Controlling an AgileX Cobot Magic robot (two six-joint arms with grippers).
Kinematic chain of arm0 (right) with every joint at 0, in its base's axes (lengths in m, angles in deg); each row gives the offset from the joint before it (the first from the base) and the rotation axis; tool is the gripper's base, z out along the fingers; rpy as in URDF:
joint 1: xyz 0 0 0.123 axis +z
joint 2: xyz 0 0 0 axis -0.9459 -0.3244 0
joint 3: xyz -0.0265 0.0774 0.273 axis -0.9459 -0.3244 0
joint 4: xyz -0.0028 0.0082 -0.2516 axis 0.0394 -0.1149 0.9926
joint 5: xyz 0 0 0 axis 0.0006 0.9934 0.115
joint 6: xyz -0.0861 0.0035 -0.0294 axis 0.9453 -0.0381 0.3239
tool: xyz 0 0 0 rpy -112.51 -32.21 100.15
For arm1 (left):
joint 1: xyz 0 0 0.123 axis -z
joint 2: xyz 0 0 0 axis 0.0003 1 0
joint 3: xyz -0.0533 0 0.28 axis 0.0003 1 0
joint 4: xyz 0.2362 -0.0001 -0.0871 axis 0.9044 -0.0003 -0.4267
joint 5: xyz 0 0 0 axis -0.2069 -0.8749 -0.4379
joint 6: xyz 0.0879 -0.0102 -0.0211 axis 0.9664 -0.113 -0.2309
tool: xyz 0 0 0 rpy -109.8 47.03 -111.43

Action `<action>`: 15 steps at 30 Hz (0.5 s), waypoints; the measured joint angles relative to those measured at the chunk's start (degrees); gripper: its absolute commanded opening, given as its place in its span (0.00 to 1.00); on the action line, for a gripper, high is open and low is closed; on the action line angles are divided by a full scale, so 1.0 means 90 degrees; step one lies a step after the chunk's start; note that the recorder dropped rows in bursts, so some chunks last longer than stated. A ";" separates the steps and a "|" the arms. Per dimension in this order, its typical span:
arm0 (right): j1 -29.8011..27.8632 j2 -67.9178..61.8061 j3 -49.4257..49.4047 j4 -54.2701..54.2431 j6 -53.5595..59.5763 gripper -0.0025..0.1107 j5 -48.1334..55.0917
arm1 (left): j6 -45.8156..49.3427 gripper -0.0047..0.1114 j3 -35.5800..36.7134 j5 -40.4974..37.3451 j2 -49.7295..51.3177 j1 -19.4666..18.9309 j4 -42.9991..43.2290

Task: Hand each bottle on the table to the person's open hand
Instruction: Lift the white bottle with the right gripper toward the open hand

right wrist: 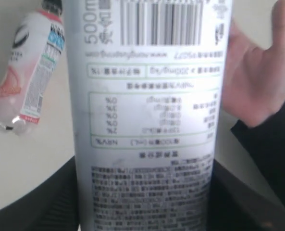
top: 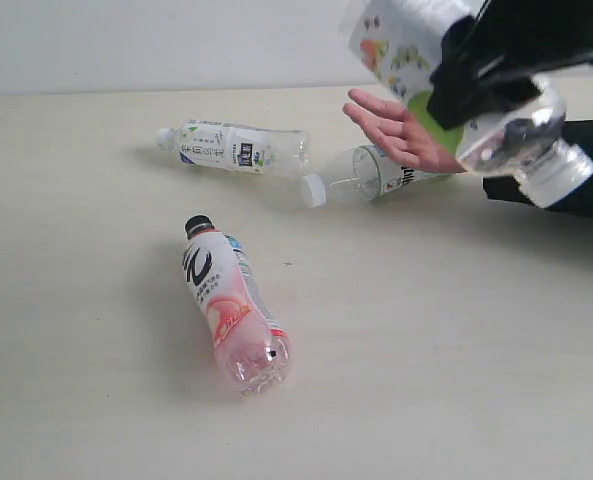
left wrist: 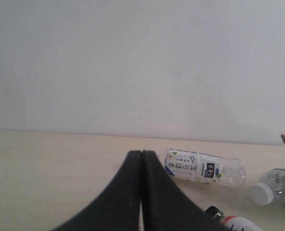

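Observation:
My right gripper [top: 479,68] is shut on a white-labelled bottle [top: 404,42] and holds it tilted in the air, cap end low, just above the person's open hand [top: 404,132]. In the right wrist view this bottle [right wrist: 147,106] fills the middle between the black fingers [right wrist: 46,204], with the hand [right wrist: 255,82] right beside it. Three bottles lie on the table [top: 446,360]: a pink-and-white one with a black cap [top: 234,305], a white-labelled one [top: 234,147] at the back, and a clear one with a white cap [top: 361,175] by the hand. My left gripper [left wrist: 141,159] is shut and empty, low over the table.
The person's black sleeve [top: 591,170] reaches in from the right edge. A pale wall [top: 176,40] stands behind the table. The left wrist view shows the back bottle [left wrist: 202,167], the white-capped bottle [left wrist: 272,187] and the pink bottle's black cap [left wrist: 214,211].

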 measured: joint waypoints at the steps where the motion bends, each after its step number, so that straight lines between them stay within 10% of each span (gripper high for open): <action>1: 0.0000 0.0047 0.0215 0.0019 -0.0077 0.02 0.0118 | 0.0000 0.04 0.0000 0.0000 0.0000 0.0000 0.0000; 15: -0.0691 -0.1740 0.1396 0.0186 -0.0630 0.02 0.0400 | 0.0000 0.04 0.0000 0.0000 0.0000 0.0000 0.0000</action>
